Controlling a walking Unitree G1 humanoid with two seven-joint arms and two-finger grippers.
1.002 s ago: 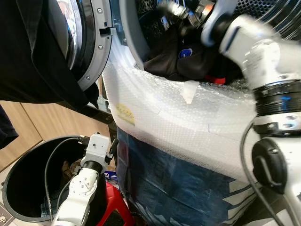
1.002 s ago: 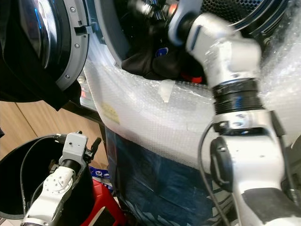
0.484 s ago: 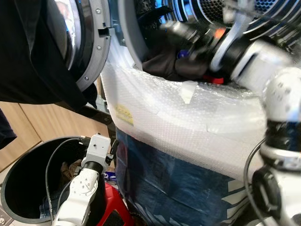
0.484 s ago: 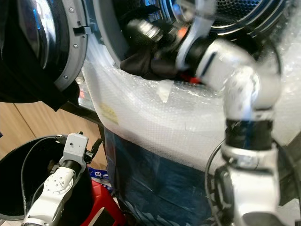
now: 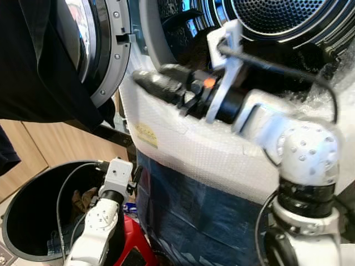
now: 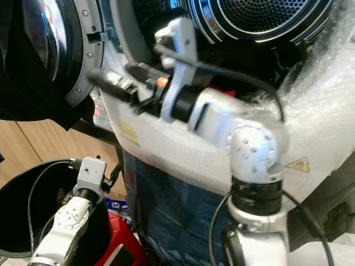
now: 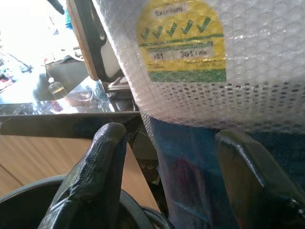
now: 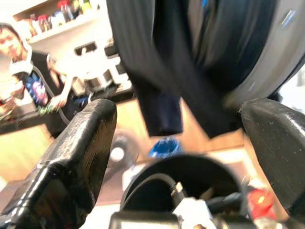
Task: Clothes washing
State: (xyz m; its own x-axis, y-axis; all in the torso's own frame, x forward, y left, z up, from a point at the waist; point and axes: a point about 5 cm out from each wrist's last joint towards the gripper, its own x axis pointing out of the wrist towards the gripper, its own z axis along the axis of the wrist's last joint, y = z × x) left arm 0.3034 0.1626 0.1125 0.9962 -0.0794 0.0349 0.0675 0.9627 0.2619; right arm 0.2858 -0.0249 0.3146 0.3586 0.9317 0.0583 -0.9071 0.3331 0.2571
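Observation:
The washing machine, wrapped in bubble wrap (image 5: pixel 222 149), stands with its door (image 5: pixel 108 50) swung open to the left. A dark garment (image 5: pixel 39 61) hangs over that door. More dark clothes (image 6: pixel 249 55) lie in the drum mouth. My right gripper (image 5: pixel 140 78) is outside the drum and points left toward the door; in the right wrist view its fingers (image 8: pixel 81 138) stand wide apart and open with nothing between them. My left gripper (image 7: pixel 167 138) hangs low beside the machine's front, open and empty, over a black basket (image 5: pixel 11 216).
The black basket holds a few clothes (image 5: pixel 83 199). A red stool (image 5: pixel 130 246) sits beside it on the floor. A yellow sticker (image 7: pixel 181 43) marks the bubble wrap. A person (image 8: pixel 28 67) stands in the background of the right wrist view. Wooden panels (image 5: pixel 66 144) lie behind.
My right arm has pulled back out of the drum and swung left toward the door, with its gripper empty. The left arm has barely moved.

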